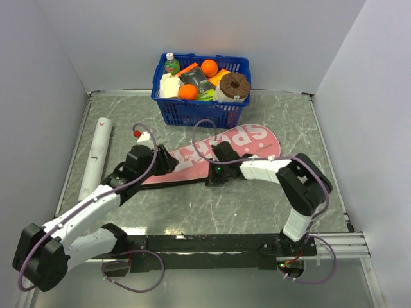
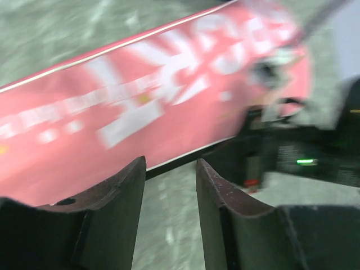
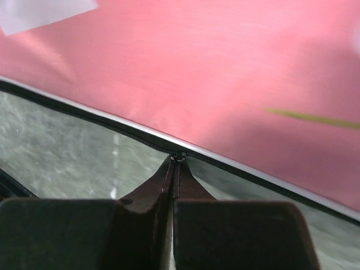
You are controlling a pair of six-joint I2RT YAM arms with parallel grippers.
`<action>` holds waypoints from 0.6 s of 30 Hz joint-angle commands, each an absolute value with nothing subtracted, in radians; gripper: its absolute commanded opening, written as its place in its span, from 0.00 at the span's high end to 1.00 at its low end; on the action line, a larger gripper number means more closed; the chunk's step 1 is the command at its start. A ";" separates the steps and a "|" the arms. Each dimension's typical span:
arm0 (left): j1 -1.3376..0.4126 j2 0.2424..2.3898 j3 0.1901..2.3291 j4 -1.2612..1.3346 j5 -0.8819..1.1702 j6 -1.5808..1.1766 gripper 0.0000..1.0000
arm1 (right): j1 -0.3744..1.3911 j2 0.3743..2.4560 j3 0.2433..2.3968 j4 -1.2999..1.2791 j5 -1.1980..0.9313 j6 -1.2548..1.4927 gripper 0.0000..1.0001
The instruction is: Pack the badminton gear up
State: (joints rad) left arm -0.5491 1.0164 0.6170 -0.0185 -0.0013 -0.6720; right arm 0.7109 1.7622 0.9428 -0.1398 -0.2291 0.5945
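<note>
Cover (image 1: 250,138) edge is pinched in my right fingers (image 3: 147,188) — left fingers (image 2: 115,194) apart. I'd pull slowly along the edge.

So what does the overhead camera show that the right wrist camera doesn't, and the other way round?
Only the overhead view shows the blue basket of groceries, the long white tube lying at the left, and the whole racket shape of the pink cover, SPORT lettering included. Only the right wrist view shows the right claw with its tips pinched shut on what looks like a small metal tab at the cover's black edge. Both show the pink cover and the grey marbled table.
</note>
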 commanded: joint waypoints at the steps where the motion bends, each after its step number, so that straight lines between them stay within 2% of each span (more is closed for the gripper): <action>1: -0.546 1.008 0.614 -0.224 -0.152 -0.692 0.52 | 0.620 1.654 0.812 -0.132 -0.140 0.617 1.00; 5: -0.522 0.993 0.546 -0.216 -0.198 -0.744 0.50 | 0.478 1.580 0.727 -0.118 -0.153 0.572 1.00; 8: -0.489 1.015 0.522 -0.183 -0.196 -0.772 0.49 | 0.450 1.546 0.707 -0.136 -0.129 0.542 1.00; 13: -0.368 1.075 0.499 -0.132 -0.166 -0.807 0.53 | 0.407 1.506 0.693 -0.144 -0.147 0.508 1.00; 18: -0.258 1.028 0.468 -0.155 -0.231 -0.821 0.53 | 0.405 1.480 0.703 -0.160 -0.149 0.485 1.00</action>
State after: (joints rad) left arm -0.3206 1.0729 0.4801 -0.1680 -0.1650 -0.7887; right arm 0.4141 1.5303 0.7048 -0.1398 -0.1761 0.5293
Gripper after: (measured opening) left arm 0.473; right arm 0.007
